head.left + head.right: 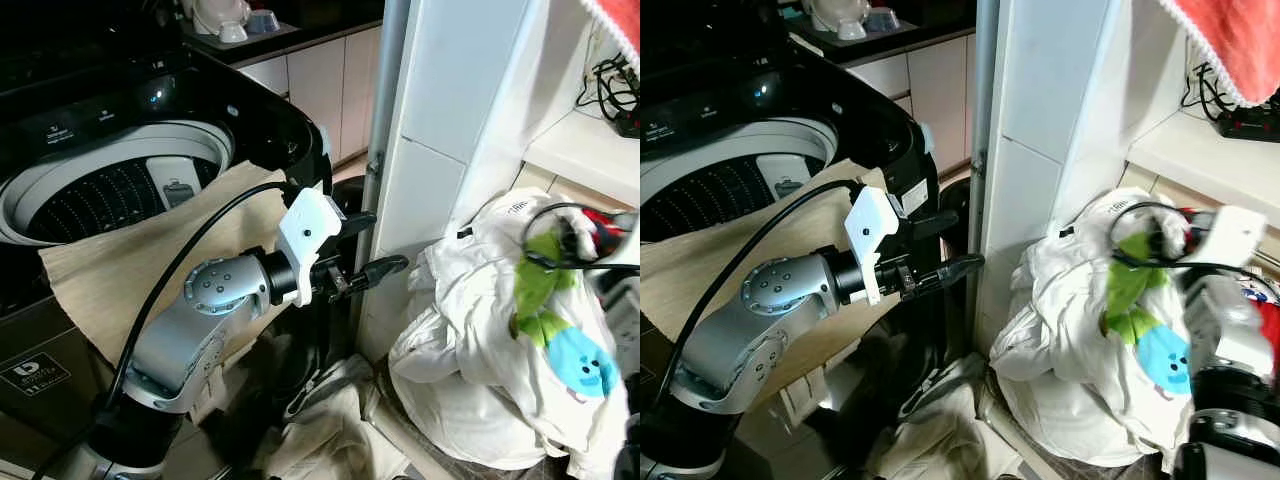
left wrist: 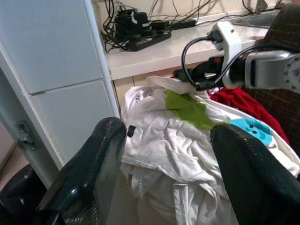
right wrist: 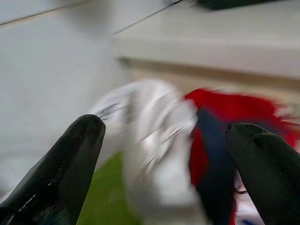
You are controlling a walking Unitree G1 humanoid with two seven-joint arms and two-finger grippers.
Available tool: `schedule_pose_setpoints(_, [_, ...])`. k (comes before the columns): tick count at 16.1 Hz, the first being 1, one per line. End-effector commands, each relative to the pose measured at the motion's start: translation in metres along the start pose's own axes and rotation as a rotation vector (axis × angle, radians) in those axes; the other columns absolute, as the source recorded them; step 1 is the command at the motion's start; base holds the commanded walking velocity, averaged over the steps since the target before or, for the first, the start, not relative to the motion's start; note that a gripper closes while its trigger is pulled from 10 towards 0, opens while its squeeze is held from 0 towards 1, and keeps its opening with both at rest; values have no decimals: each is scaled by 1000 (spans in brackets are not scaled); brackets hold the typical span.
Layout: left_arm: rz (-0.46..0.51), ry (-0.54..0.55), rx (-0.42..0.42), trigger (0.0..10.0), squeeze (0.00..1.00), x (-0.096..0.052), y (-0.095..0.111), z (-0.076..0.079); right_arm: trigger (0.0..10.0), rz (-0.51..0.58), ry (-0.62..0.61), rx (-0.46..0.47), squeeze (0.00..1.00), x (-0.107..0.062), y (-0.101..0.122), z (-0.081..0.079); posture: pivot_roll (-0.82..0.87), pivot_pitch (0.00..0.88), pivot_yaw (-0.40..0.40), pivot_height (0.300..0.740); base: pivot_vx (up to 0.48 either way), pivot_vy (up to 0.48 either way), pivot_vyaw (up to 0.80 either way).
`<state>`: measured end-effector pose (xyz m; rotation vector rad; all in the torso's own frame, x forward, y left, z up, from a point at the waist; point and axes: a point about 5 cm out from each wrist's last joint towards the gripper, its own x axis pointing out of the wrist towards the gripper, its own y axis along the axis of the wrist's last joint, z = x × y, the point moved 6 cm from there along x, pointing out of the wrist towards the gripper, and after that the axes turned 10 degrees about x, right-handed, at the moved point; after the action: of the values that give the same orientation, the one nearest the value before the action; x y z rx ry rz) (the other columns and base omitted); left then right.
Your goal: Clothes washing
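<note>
Right eye view, lower right: heap of white, green and blue soft clothes [image 1: 1080, 330], right tool [image 3: 154, 154] open above it. Probably light, floppy; best pinched at raised white fold. Left tool [image 1: 365, 245] open, empty.

The washing machine [image 1: 120, 170] stands at the left, its drum [image 1: 100, 195] open at the top, and a cloth [image 1: 150, 265] lies draped over its front edge. A tiled pillar [image 1: 440, 150] rises just to its right. A pile of clothes [image 1: 490, 340] sits on the floor at the pillar's base, below a shelf [image 1: 585, 150] on the right. A power strip [image 2: 140, 40] with cables rests on that shelf. More fabric [image 1: 330, 430] lies on the floor between machine and pile.
</note>
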<state>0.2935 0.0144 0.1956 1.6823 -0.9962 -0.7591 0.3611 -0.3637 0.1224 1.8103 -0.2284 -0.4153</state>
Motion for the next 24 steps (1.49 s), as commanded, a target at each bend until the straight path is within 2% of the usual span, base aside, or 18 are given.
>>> schedule_pose_setpoints(1, [-2,-3,16,10000,0,1,1,-1,10000,55,-58,8,0,1,17,10,-52,0,43,740,0,0,0])
schedule_pose_setpoints(3, [0,-1,18,10000,0,1,2,-1,10000,76,-99,25,0,1,20,18,-52,0,43,740,0,0,0])
schedule_pose_setpoints(4, [4,0,22,10000,0,2,3,-2,10000,81,-139,65,0,0,20,27,-51,0,45,740,0,0,0])
schedule_pose_setpoints(5, [11,-1,23,10000,0,3,4,-2,10000,40,-148,129,0,1,11,31,-51,0,45,740,0,0,0])
schedule_pose_setpoints(10, [28,-49,11,10000,0,6,8,7,10000,-38,-213,358,0,7,-8,40,-47,0,55,740,0,0,0])
schedule_pose_setpoints(13, [22,-51,8,10000,0,6,7,8,10000,-105,-213,402,0,8,-23,38,-36,0,49,740,0,0,0])
schedule_pose_setpoints(14, [19,-48,7,10000,0,5,6,8,7569,-122,-213,422,0,8,-27,37,-34,0,48,740,0,0,0])
schedule_pose_setpoints(15, [17,-47,6,10000,0,5,6,8,2627,-126,-220,425,0,9,-28,37,-32,0,46,740,0,0,0])
schedule_pose_setpoints(16, [16,-45,6,10000,0,4,6,8,0,-124,-229,443,0,9,-29,38,-29,0,46,740,0,0,0])
schedule_pose_setpoints(24, [10,-38,5,10000,0,4,5,6,0,-92,-252,452,0,10,-23,44,-23,0,50,740,0,0,0])
